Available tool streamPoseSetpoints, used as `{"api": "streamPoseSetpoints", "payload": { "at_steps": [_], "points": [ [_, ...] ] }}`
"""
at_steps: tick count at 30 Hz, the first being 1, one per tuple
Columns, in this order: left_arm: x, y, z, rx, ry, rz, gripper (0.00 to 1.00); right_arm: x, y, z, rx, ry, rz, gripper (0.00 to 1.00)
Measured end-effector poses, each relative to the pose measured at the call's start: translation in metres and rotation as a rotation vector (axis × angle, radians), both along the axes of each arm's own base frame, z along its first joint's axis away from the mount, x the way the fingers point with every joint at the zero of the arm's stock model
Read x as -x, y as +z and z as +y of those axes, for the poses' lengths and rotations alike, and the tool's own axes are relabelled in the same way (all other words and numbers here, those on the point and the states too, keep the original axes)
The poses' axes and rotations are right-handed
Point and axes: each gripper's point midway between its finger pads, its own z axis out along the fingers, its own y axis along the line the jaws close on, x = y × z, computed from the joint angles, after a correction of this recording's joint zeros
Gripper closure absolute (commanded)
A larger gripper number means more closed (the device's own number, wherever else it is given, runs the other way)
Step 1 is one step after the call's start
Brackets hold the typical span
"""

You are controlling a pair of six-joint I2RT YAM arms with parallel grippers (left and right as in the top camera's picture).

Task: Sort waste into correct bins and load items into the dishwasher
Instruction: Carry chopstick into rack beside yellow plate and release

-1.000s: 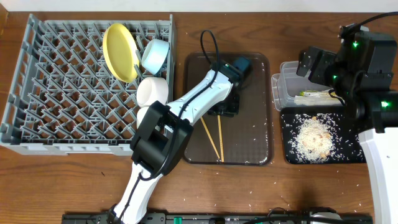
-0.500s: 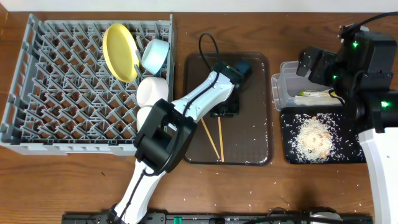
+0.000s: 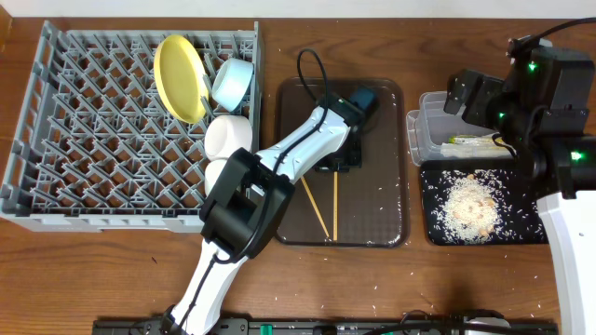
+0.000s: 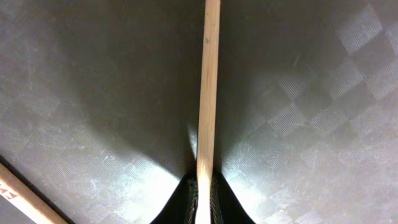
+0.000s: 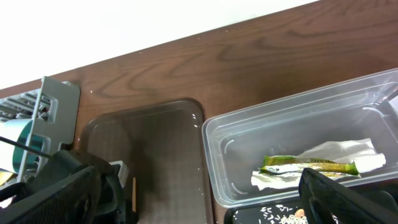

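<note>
One chopstick lay on the brown tray, its end pinched in the narrow jaws of the left gripper. The other chopstick lay loose nearby. The lift probably called for a straight, level rise before the carry to the rack. The right gripper hung wide and empty over the tub.

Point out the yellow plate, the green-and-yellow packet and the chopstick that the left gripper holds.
yellow plate [image 3: 180, 79], overhead view, middle of its face.
green-and-yellow packet [image 5: 305, 165], right wrist view, middle of its length.
chopstick [image 4: 208, 93], left wrist view, middle of its shaft.
</note>
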Motion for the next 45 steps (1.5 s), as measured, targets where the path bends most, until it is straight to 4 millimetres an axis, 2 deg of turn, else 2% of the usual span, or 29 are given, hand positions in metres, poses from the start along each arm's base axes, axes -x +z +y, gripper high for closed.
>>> {"api": "streamPoseSetpoints", "payload": {
  "at_steps": [3, 5, 7, 10, 12, 14, 17, 19, 21, 23, 29, 33, 37, 39, 41, 42, 45],
  "points": [
    [0.006, 0.004, 0.005, -0.017, -0.04, 0.026, 0.93, 0.0, 0.0, 0.0, 0.0, 0.0, 0.0, 0.01],
    [0.008, 0.015, 0.009, -0.019, -0.066, 0.034, 0.92, 0.0, 0.0, 0.0, 0.0, 0.0, 0.0, 0.01],
    [0.008, 0.035, 0.017, -0.011, -0.094, 0.031, 0.93, 0.0, 0.0, 0.0, 0.0, 0.0, 0.0, 0.01],
    [0.0, 0.081, 0.034, 0.025, -0.109, -0.021, 0.93, 0.0, 0.0, 0.0, 0.0, 0.0, 0.0, 0.01],
    [-0.008, 0.126, 0.057, 0.056, -0.097, -0.088, 0.93, 0.0, 0.0, 0.0, 0.0, 0.0, 0.0, 0.01],
    [-0.01, 0.165, 0.09, 0.057, -0.071, -0.148, 0.93, 0.0, 0.0, 0.0, 0.0, 0.0, 0.0, 0.01],
    [-0.013, 0.203, 0.139, 0.014, -0.039, -0.23, 0.92, 0.0, 0.0, 0.0, 0.0, 0.0, 0.0, 0.01],
    [-0.016, 0.216, 0.171, -0.043, -0.026, -0.264, 0.93, 0.0, 0.0, 0.0, 0.0, 0.0, 0.0, 0.01],
    [-0.021, 0.219, 0.197, -0.102, -0.028, -0.28, 0.93, 0.0, 0.0, 0.0, 0.0, 0.0, 0.0, 0.01],
    [-0.03, 0.214, 0.218, -0.149, -0.036, -0.288, 0.92, 0.0, 0.0, 0.0, 0.0, 0.0, 0.0, 0.01],
    [-0.043, 0.173, 0.264, -0.233, -0.072, -0.209, 0.92, 0.0, 0.0, 0.0, 0.0, 0.0, 0.0, 0.01],
    [-0.047, 0.154, 0.288, -0.258, -0.071, -0.16, 0.93, 0.0, 0.0, 0.0, 0.0, 0.0, 0.0, 0.01],
    [-0.053, 0.148, 0.3, -0.267, -0.077, -0.163, 0.92, 0.0, 0.0, 0.0, 0.0, 0.0, 0.001, 0.01],
    [-0.054, 0.147, 0.301, -0.268, -0.086, -0.162, 0.83, 0.0, 0.0, 0.0, 0.0, 0.0, 0.001, 0.01],
    [-0.055, 0.144, 0.3, -0.27, -0.101, -0.155, 0.59, 0.0, 0.0, 0.0, 0.0, 0.0, 0.001, 0.01],
    [-0.055, 0.142, 0.3, -0.271, -0.107, -0.15, 0.54, 0.0, 0.0, 0.0, 0.0, 0.0, 0.001, 0.01],
    [-0.056, 0.136, 0.3, -0.269, -0.107, -0.134, 0.53, 0.0, 0.0, 0.0, 0.0, 0.0, 0.001, 0.01]
  ]
}}
